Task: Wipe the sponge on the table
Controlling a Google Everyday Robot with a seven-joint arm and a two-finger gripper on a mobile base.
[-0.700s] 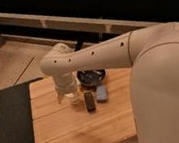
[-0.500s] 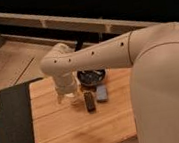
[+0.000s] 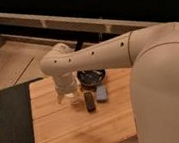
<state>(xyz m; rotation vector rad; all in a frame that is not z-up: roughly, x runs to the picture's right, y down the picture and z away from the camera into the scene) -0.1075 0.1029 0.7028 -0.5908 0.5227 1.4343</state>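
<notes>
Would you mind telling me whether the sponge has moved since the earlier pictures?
No. The sponge lies just right of the dark bar as before; the gripper hangs over the table left of that bar.

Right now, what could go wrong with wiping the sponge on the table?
The claw hangs apart from the sponge, with the dark bar between them; a sideways reach may knock the bar. The dark round object sits just behind the sponge, so wiping on the table may push into it.

- The table (image 3: 67, 135) was viewed obliquely from above, at close range, past the robot's arm (image 3: 106, 56).
- The gripper (image 3: 68, 95) was framed left of centre.
</notes>
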